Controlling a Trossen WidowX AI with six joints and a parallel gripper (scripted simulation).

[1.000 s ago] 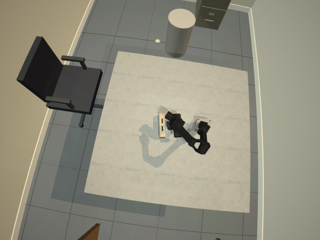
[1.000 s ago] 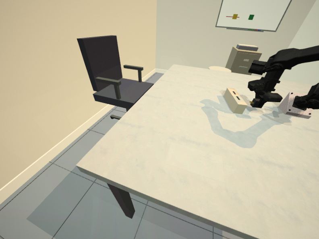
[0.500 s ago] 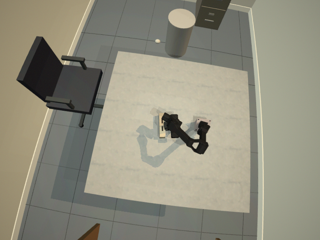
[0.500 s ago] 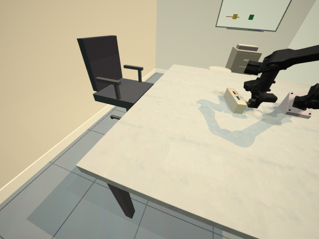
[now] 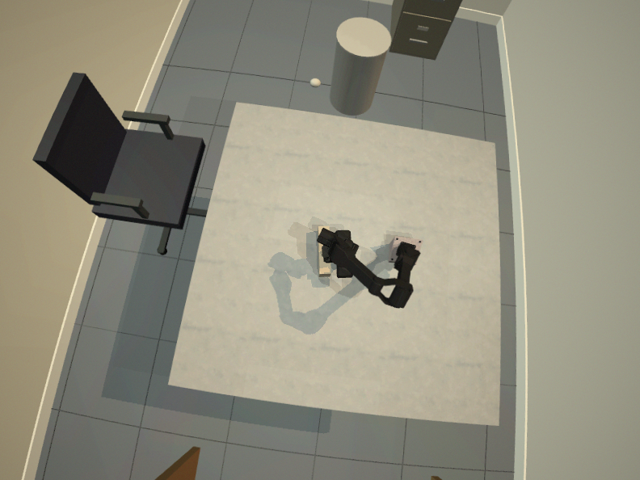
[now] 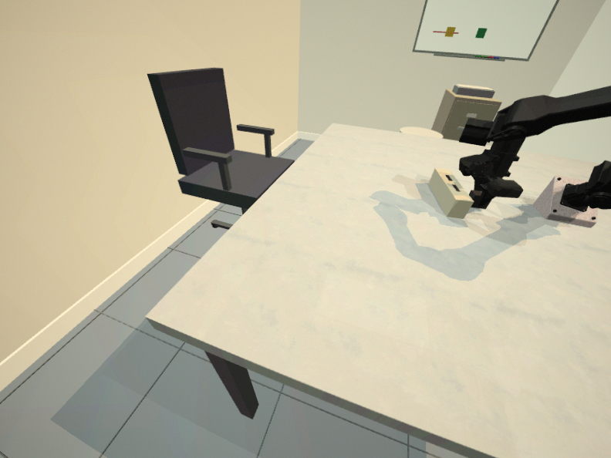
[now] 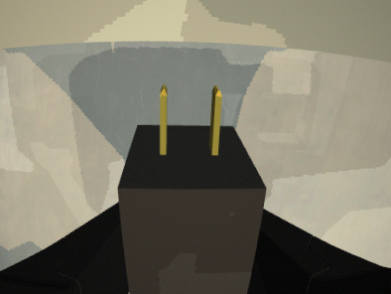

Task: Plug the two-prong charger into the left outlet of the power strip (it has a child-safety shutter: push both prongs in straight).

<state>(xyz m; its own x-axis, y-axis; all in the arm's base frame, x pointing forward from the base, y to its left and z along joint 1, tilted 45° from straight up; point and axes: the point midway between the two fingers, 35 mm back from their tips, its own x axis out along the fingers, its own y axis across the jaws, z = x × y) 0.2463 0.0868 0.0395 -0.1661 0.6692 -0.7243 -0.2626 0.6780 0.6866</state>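
Between the clamped fingers of the black parallel-jaw gripper (image 5: 326,252) (image 6: 479,198) (image 7: 193,233), a dark, box-shaped charger (image 7: 193,219) points two brass-coloured flat prongs (image 7: 190,124) away from the hand, both bare. Just beside the hand, a cream rectangular power strip (image 5: 324,271) (image 6: 457,207) sits on the pale, mottled tabletop (image 5: 320,361) (image 6: 369,315). Beyond the strip from the hand stands a dark office chair (image 5: 149,175) (image 6: 202,118).

Around the pale, stone-like surface (image 5: 330,330) (image 6: 345,276), we see smooth metallic gold prongs (image 7: 164,124) above it, matt black plastic on the charger (image 7: 191,159), and beside it a chair (image 5: 154,175) (image 6: 227,182) in dull dark cloth.
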